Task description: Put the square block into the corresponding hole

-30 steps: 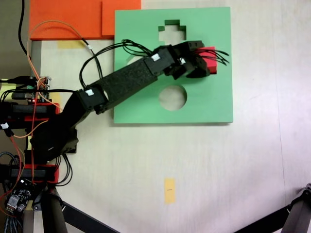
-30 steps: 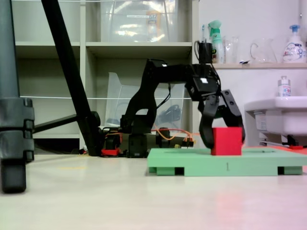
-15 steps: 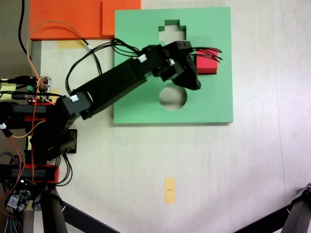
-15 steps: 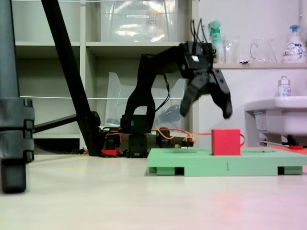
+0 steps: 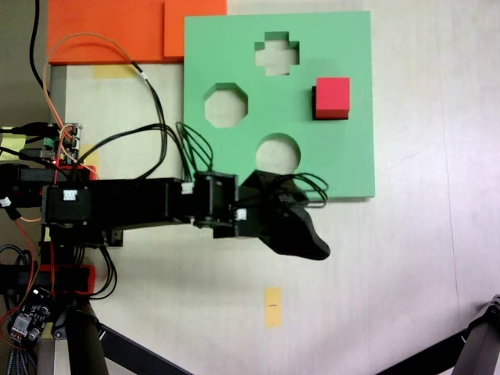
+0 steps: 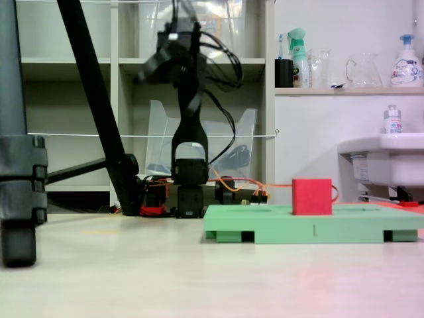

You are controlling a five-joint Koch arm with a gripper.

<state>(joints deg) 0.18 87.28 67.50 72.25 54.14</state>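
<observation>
The square block [image 5: 332,97], a bright red foam cube, stands upright on the right part of the green foam board [image 5: 344,160]. A dark strip of the square hole [image 5: 314,103] shows along its left and lower sides. From the side the cube [image 6: 313,196] rises well above the board [image 6: 291,229]; how deep it sits I cannot tell. My gripper [image 5: 311,244] hangs raised off the board's near edge, far from the cube and holding nothing. In the low side view the gripper [image 6: 148,69] is high at the upper left and blurred. Its jaws are partly open.
The board also has an octagonal cutout [image 5: 226,105], a cross-shaped cutout [image 5: 276,55] and a round cutout [image 5: 279,152]. Flat orange foam sheets [image 5: 109,31] lie at the top left. Wires and electronics [image 5: 47,152] crowd the left edge. Tripod legs [image 5: 117,344] cross the bottom corners.
My gripper opened off the red cube, rose, and the arm swung away from the board toward its near edge, lifting high. The cube stayed in place on the board.
</observation>
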